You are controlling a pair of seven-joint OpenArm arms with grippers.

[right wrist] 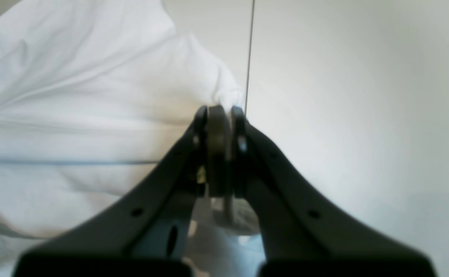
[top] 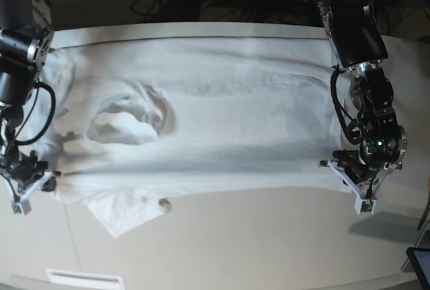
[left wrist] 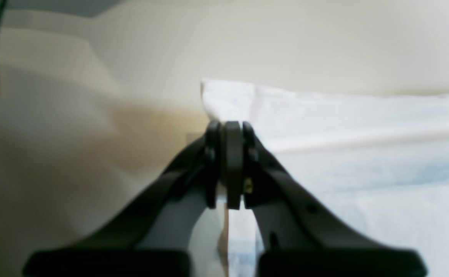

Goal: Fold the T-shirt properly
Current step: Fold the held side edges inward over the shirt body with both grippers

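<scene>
T-shirt [top: 222,125]: spread wide across the desk [top: 269,250], white, wrinkled, collar opening toward the base view's left, one sleeve [top: 124,213] sticking out past the near hem.
Near hem line: stretched fairly straight between the two grippers.
Left gripper [left wrist: 227,129]: at the base view's right end of the shirt, fingers [left wrist: 213,134] pressed together, clamped on a corner of white cloth.
Right gripper [right wrist: 220,111]: at the base view's left end, fingers [right wrist: 200,115] shut tight, a bunched bit of shirt fabric pinched at the tips.
Desk: pale, smooth, bare in front of the shirt.
Small dark speck [top: 163,203]: beside the sleeve, too small to identify.
</scene>
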